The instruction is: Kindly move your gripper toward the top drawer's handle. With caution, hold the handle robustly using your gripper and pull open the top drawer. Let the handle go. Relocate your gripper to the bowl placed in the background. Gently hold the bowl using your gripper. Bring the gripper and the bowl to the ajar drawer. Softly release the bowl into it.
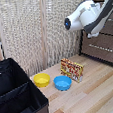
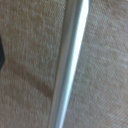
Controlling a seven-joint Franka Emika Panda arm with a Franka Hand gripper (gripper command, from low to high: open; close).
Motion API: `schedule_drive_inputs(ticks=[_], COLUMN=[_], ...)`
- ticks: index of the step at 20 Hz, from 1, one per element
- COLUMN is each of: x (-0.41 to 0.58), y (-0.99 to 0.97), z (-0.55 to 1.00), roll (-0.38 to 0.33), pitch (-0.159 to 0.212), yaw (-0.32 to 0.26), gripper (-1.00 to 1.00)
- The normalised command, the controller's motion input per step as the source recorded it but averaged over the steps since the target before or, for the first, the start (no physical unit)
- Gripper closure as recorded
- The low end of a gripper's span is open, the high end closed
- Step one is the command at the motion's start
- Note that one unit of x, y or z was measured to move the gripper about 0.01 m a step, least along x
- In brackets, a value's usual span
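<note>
Wrist view: all I get is the handle, very close, a slim silver bar running steeply across the frame, blurred, with grey-brown woodgrain of the top drawer front behind it. A soft shadow lies on the wood beside the bar. A dark sliver shows at one edge; can't tell what it is. No fingers in this view, so I can't tell whether my jaws are spread or closed, or whether they touch the bar.

Exterior view gives the layout the wrist can't. My arm is up at the exterior view's right, white and bulky, in front of the dresser. The hand end is hidden against the dresser, so jaw state is unreadable here too. Lower drawer fronts show thin silver bars; the top drawer itself is mostly covered by my arm.

The bowl, yellow, small, round and shallow, sits upright on the wooden desk, well apart from me, near the screen at the back. Just beside it, toward the exterior view's right, is a blue bowl; then a red-yellow box standing on edge right behind that one. A black case fills the exterior view's lower left.
</note>
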Motion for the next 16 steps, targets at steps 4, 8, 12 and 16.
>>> schedule_drive_inputs(ticks=[4, 8, 12, 16], x=[0.005, 0.0, 0.0, -0.006], y=[-0.04, -0.07, -0.06, 0.15], z=[0.0, 0.0, 0.0, -0.02], roll=[0.0, 0.0, 0.026, -0.009], pitch=[0.0, 0.0, 0.0, -0.013], yaw=[0.0, -0.002, 0.0, 0.013], gripper=[1.0, 1.0, 1.0, 1.0])
